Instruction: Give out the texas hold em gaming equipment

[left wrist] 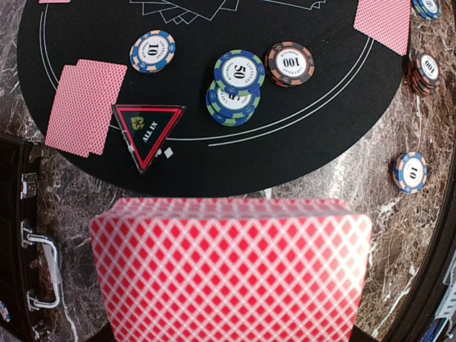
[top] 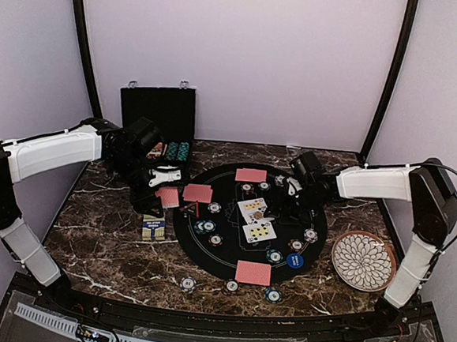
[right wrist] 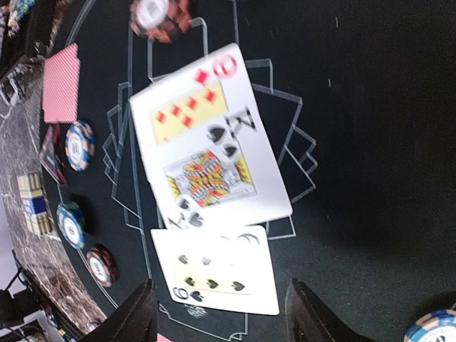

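Left gripper [top: 162, 183] clamped on the red-backed deck [left wrist: 231, 274], held raised at the left edge of the mat [left wrist: 85, 28], near the triangle token [left wrist: 147, 132]; right gripper [right wrist: 219, 292] apart and empty, low over the face-up cards [right wrist: 214, 164] at mat centre. Best guess: keep deck level, release one card only, land it clear of the chips [left wrist: 235, 78]. Left fingers hidden behind deck; right wrist view blurred

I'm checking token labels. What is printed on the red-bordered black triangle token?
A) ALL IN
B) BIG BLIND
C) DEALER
A: in the left wrist view the triangle token, lying on the black mat beyond the held card deck, reads ALL IN.
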